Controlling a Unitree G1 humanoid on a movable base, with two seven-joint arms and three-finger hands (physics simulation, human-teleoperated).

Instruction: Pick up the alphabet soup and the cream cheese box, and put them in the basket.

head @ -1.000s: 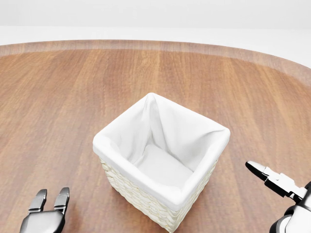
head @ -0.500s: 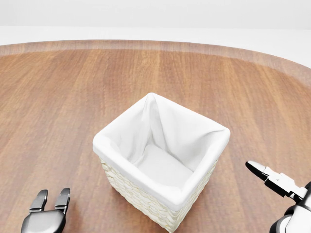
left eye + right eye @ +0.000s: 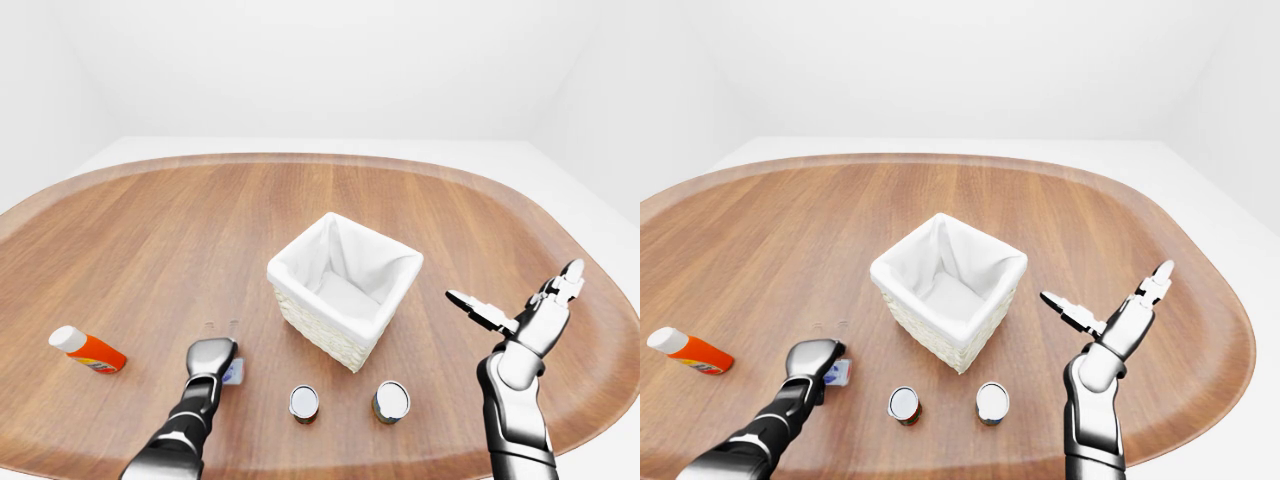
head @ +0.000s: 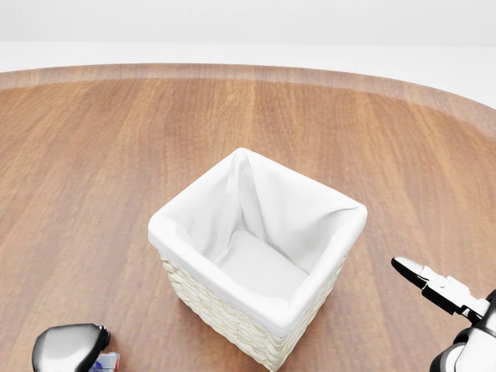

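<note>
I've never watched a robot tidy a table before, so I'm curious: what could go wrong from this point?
The left hand sits over a small box that is mostly hidden, so a poor grip might go unnoticed. Two cans stand close together and look alike from above, so the wrong one could be picked. Both are near the basket, and a reaching arm might bump it.
</note>
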